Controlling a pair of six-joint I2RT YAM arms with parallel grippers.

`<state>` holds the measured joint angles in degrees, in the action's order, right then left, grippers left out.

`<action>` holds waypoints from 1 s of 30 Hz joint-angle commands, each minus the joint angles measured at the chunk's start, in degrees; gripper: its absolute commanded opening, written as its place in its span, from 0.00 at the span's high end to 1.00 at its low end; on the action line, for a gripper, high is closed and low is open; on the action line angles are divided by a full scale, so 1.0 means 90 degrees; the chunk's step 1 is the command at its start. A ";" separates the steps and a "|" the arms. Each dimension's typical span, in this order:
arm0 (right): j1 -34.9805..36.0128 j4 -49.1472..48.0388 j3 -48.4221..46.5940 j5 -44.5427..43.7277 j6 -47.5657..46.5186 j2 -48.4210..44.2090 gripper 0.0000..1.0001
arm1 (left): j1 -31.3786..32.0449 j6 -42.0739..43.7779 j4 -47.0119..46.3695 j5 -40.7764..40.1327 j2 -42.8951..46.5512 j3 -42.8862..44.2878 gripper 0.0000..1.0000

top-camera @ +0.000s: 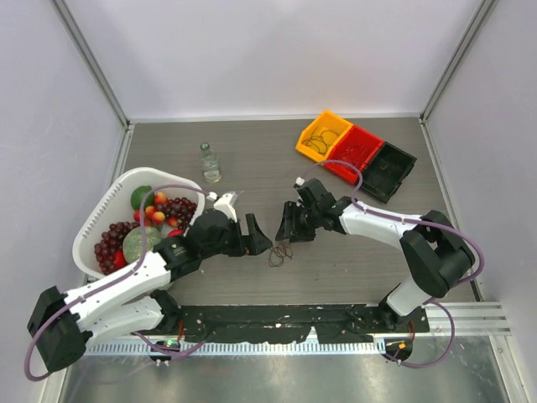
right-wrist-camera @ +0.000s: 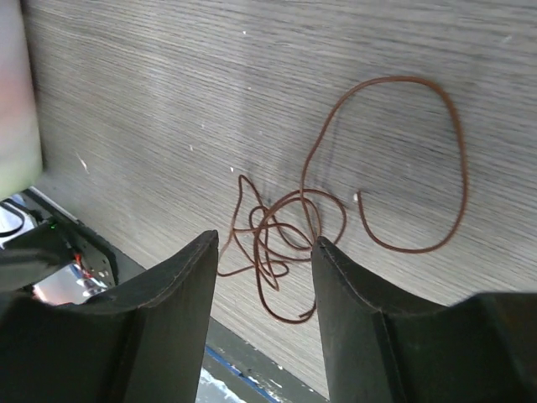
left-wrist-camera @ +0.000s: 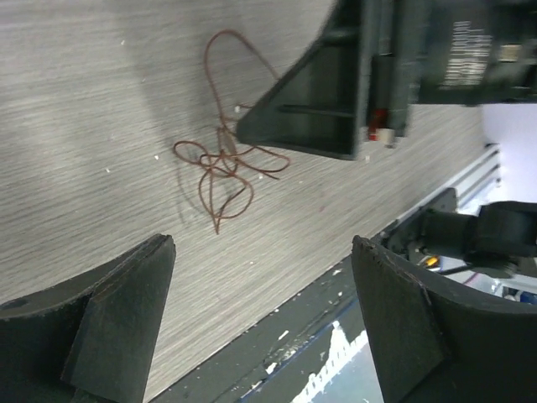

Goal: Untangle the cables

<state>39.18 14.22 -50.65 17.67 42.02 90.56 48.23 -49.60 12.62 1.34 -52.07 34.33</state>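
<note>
The left end effector (left-wrist-camera: pixel 262 248) is spread wide, with nothing between its fingers (left-wrist-camera: pixel 126 319), and it hovers over the table (left-wrist-camera: pixel 75 101) a little short of the tangle. The right end effector (right-wrist-camera: pixel 267 243) faces it from the other side. It is open too, though to a narrower gap, and poised right over the knot. I can't tell from here whether it touches the wire.

Between the two, near the front edge of the table, lie the cables (right-wrist-camera: pixel 285 231): a thin brown snarl of small crossing loops with one big open loop trailing off to the side. I can't make out whether it is one strand or several.

Further out, a yellow bin (top-camera: pixel 323 134), a red bin (top-camera: pixel 352 153) and a black bin (top-camera: pixel 388 170) sit in a row at the far right. Thin curls show in the yellow one; the rest is too small to read. I'd judge some sorting is done, but this knot has not been opened, so the teasing apart remains.
</note>
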 commanded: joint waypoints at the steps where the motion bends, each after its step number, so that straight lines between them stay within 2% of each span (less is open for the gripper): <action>1: -0.0066 0.0178 0.0032 -0.0304 -0.0908 -0.0502 0.49 | -0.0036 -0.0094 -0.0493 0.0026 -0.0756 0.0033 0.14; 7: -0.0066 -0.0309 0.0374 0.0671 -0.1202 -0.0288 0.60 | -0.0036 -0.0074 -0.1177 0.0319 -0.2132 0.0092 0.33; 12: -0.0066 -0.0603 0.0647 0.0966 -0.1222 -0.0297 0.68 | -0.0027 -0.0181 -0.1656 0.0641 -0.2972 0.0228 0.46; 17: -0.0056 -0.0701 0.0765 0.1142 -0.1290 -0.0326 0.69 | -0.0017 -0.0309 -0.1881 0.0924 -0.3384 0.0219 0.60; 21: -0.0027 -0.0711 0.0804 0.1142 -0.1358 -0.0317 0.66 | -0.0017 -0.0318 -0.1930 0.0964 -0.3316 0.0063 0.70; 22: -0.0017 -0.0711 0.0814 0.1113 -0.1368 -0.0317 0.67 | -0.0017 -0.0309 -0.1920 0.0954 -0.3267 0.0044 0.76; 23: -0.0008 -0.0691 0.0804 0.1006 -0.1368 -0.0307 0.69 | -0.0017 -0.0299 -0.1910 0.0944 -0.3218 0.0024 0.80; 26: -0.0007 -0.0458 0.0717 0.0480 -0.1397 -0.0472 0.99 | -0.0017 -0.0124 -0.1502 0.0828 -0.2907 0.0150 0.96; 27: -0.0007 -0.0273 0.0687 0.0033 -0.1397 -0.0541 0.99 | -0.0017 -0.0017 -0.1239 0.0692 -0.2760 0.0228 1.00; 30: 0.0002 0.0235 0.0482 -0.1315 -0.1359 -0.1038 0.99 | -0.0017 0.0383 -0.0371 0.0078 -0.2039 0.0443 1.00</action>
<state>38.92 12.03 -43.40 20.80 30.22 87.55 48.25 -50.76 1.76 7.88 -78.50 34.48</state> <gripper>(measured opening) 0.032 0.012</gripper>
